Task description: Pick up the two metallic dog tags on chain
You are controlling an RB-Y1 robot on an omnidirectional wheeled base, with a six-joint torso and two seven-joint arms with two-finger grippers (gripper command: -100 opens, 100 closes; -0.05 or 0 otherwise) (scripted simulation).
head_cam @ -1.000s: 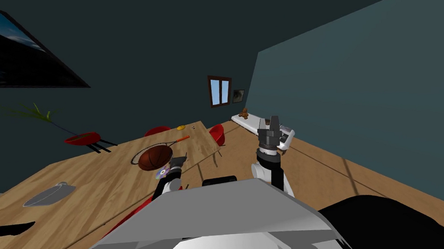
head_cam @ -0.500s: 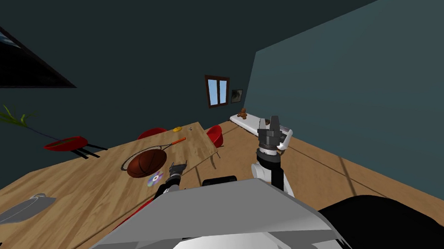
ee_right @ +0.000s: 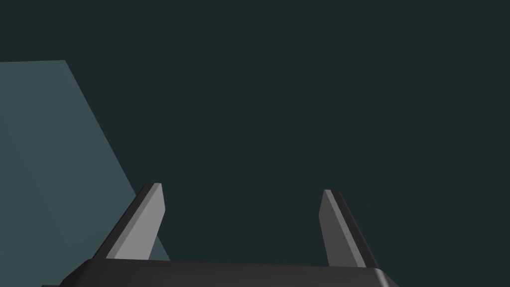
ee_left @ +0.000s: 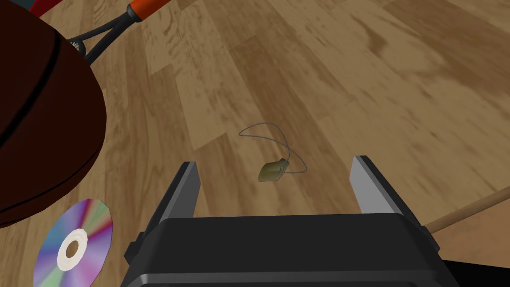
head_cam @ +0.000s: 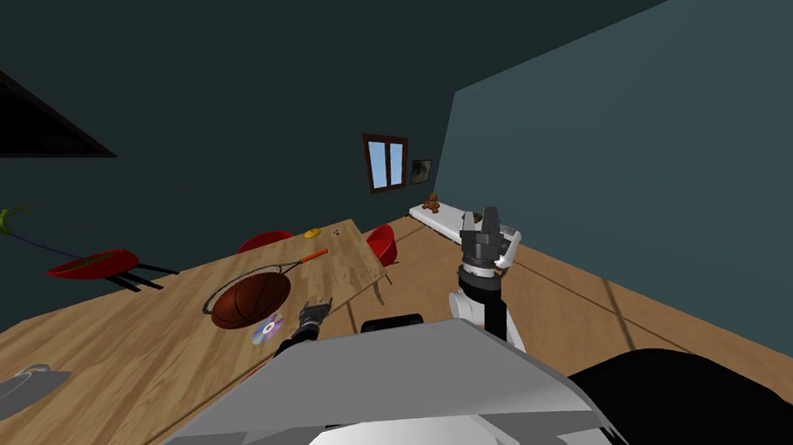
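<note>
Approach stage: the left gripper [ee_left: 275, 162], fingers spread and empty, hovers over the dog tags [ee_left: 273, 171] lying on the wooden table [ee_left: 398, 74]; lowering and closing looks next, with the right gripper [head_cam: 482, 216] raised and open.

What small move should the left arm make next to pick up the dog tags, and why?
Probably advance the left gripper straight along its fingers towards the wooden table. Its fingers stand open, and the dog tags lie flat between them but ahead, untouched, their chain looping beyond.
</note>
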